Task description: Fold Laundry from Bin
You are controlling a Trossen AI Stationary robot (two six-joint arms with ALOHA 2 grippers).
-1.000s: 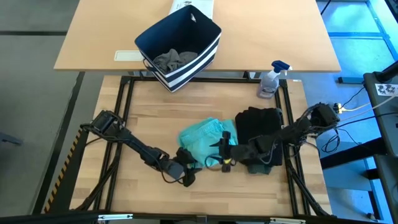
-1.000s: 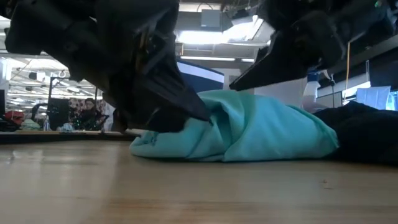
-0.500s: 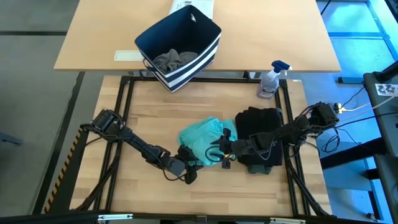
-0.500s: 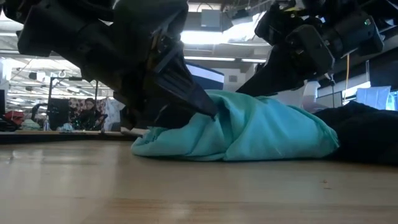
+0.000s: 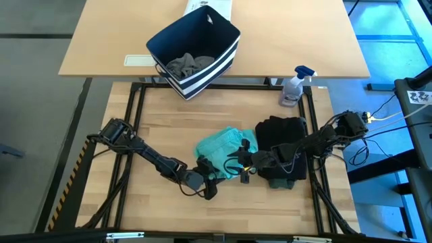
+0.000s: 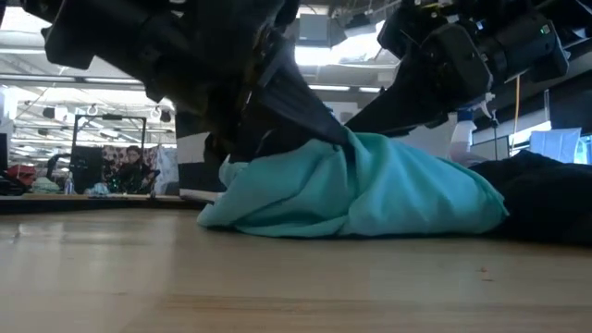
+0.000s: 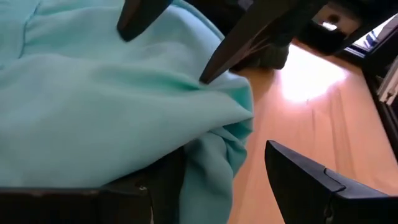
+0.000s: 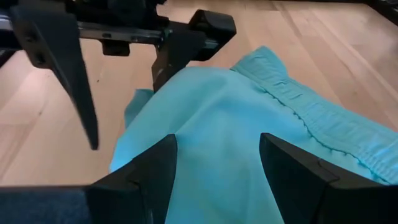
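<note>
Flanking teal piece [image 5: 223, 150] edge, wood around

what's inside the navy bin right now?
A crumpled grey garment lies at the bottom of the bin, seen from above. Anything beneath it is covered, so whether more laundry lies underneath cannot be told.

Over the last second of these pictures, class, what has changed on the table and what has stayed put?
The left gripper slid further along the near edge of the teal piece, toward the right gripper, and that edge has lifted and bunched up in the low view. The right gripper moved slightly in over the cloth. The black pile, bin and spray bottle stayed put.
</note>
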